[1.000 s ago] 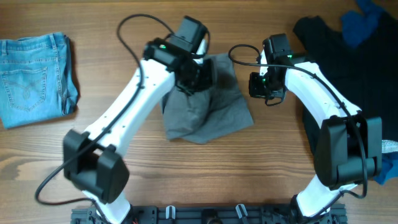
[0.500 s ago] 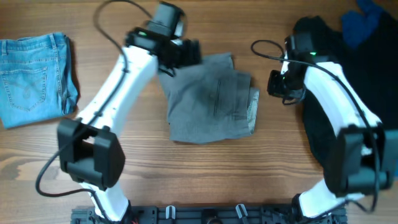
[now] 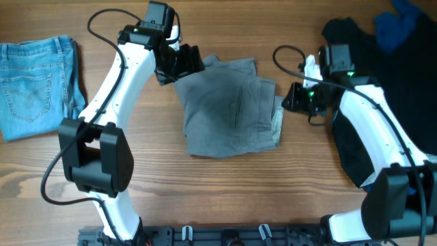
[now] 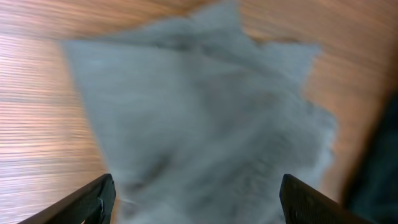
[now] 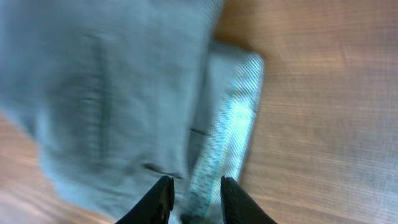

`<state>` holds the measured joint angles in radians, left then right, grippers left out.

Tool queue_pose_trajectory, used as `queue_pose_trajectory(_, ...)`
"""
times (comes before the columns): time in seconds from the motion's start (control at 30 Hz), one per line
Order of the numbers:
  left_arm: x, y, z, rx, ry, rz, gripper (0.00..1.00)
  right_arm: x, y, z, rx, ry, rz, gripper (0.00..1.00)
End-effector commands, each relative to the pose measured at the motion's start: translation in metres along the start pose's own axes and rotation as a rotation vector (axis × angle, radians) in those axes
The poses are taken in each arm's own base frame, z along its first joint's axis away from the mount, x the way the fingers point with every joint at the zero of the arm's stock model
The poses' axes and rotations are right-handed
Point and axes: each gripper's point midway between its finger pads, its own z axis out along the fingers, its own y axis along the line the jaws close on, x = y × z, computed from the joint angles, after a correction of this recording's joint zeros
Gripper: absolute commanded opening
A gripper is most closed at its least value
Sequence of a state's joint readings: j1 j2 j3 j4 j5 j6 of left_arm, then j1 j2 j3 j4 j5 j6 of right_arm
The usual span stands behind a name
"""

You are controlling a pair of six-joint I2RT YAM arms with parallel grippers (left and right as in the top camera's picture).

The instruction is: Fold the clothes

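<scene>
The grey trousers [image 3: 225,109] lie folded flat mid-table, with a pale striped lining [image 3: 277,125] showing at their right edge. My left gripper [image 3: 186,65] hovers over their upper left corner, jaws wide open and empty; in the left wrist view the blurred grey cloth [image 4: 199,118] fills the space beyond the left gripper [image 4: 196,205]. My right gripper [image 3: 288,99] hangs just right of the trousers. In the right wrist view the right gripper [image 5: 196,199] stands narrowly open above the striped lining [image 5: 230,130], gripping nothing.
Folded light-blue jeans [image 3: 37,85] rest at the far left. A heap of black clothing [image 3: 382,75] with a blue garment [image 3: 403,24] on top covers the right side, under my right arm. Bare wood lies in front of the trousers.
My left gripper opened, let go of the trousers and drew back to the left. The trousers settled flat. My right gripper swung out right, then came back toward the trousers' edge, jaws parting.
</scene>
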<state>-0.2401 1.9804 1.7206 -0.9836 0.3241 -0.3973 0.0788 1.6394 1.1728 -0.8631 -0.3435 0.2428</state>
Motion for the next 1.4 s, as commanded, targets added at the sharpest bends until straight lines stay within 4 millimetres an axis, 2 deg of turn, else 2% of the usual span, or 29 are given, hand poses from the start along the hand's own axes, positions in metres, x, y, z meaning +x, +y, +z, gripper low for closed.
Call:
queue_pose_trajectory(0.0, 0.023, -0.042, 0.006, 0.111, 0.071, 0.114, 0.88, 0.007, -0.043, 0.015, 0.198, -0.017, 0.226, 0.34)
queue_pose_trajectory(0.1, 0.041, -0.061, 0.017, 0.059, 0.071, 0.193, 0.89, 0.010, -0.044, 0.015, 0.200, -0.004, 0.224, 0.36)
queue_pose_trajectory(0.13, 0.047, -0.069, 0.019, 0.064, 0.077, 0.214, 0.89, 0.013, -0.050, 0.013, 0.236, -0.001, 0.252, 0.38)
queue_pose_trajectory(0.2, 0.064, -0.087, 0.027, 0.074, 0.097, 0.265, 0.90, 0.020, -0.076, 0.005, 0.378, -0.030, 0.424, 0.40)
queue_pose_trajectory(0.3, 0.087, -0.103, 0.047, 0.032, 0.117, 0.320, 0.92, 0.018, -0.097, -0.004, 0.403, -0.052, 0.537, 0.60)
queue_pose_trajectory(0.33, 0.093, -0.107, 0.052, 0.023, 0.124, 0.327, 0.93, 0.018, -0.102, -0.006, 0.395, -0.053, 0.563, 0.62)
queue_pose_trajectory(0.37, 0.108, -0.116, 0.066, 0.023, 0.149, 0.360, 0.93, 0.016, -0.115, -0.011, 0.375, -0.055, 0.616, 0.66)
queue_pose_trajectory(0.43, 0.121, -0.125, 0.078, 0.026, 0.166, 0.393, 0.92, 0.015, -0.125, -0.015, 0.327, -0.049, 0.645, 0.68)
queue_pose_trajectory(0.47, 0.127, -0.129, 0.087, 0.016, 0.167, 0.411, 0.92, 0.012, -0.124, -0.015, 0.257, -0.036, 0.602, 0.68)
queue_pose_trajectory(0.57, 0.132, -0.124, 0.104, -0.092, 0.119, 0.443, 0.91, 0.004, -0.096, -0.016, 0.001, -0.005, 0.361, 0.68)
queue_pose_trajectory(0.63, 0.128, -0.119, 0.105, -0.155, 0.078, 0.459, 0.90, 0.008, -0.083, -0.016, -0.069, 0.019, 0.280, 0.69)
queue_pose_trajectory(0.73, 0.112, -0.113, 0.095, -0.189, 0.016, 0.397, 0.91, 0.019, -0.069, -0.007, -0.103, 0.062, 0.230, 0.70)
queue_pose_trajectory(0.9, 0.067, -0.084, 0.053, -0.194, -0.051, 0.266, 0.92, 0.042, -0.050, 0.027, -0.140, 0.110, 0.165, 0.70)
queue_pose_trajectory(1.0, 0.035, -0.051, 0.026, -0.212, -0.091, 0.165, 0.92, 0.060, -0.031, 0.050, -0.243, 0.158, 0.143, 0.70)
queue_pose_trajectory(1.1, 0.012, -0.016, 0.005, -0.238, -0.114, 0.067, 0.93, 0.071, -0.027, 0.065, -0.258, 0.198, 0.160, 0.70)
queue_pose_trajectory(1.13, 0.004, 0.004, -0.002, -0.256, -0.113, 0.019, 0.93, 0.072, -0.024, 0.073, -0.267, 0.214, 0.170, 0.70)
queue_pose_trajectory(1.2, 0.000, 0.022, -0.008, -0.275, -0.106, -0.024, 0.94, 0.071, -0.016, 0.077, -0.309, 0.218, 0.160, 0.71)
queue_pose_trajectory(1.27, -0.003, 0.037, -0.013, -0.293, -0.096, -0.059, 0.94, 0.067, 0.001, 0.079, -0.395, 0.211, 0.132, 0.71)
queue_pose_trajectory(1.37, -0.003, 0.043, -0.014, -0.302, -0.090, -0.072, 0.95, 0.058, 0.017, 0.077, -0.477, 0.190, 0.130, 0.72)
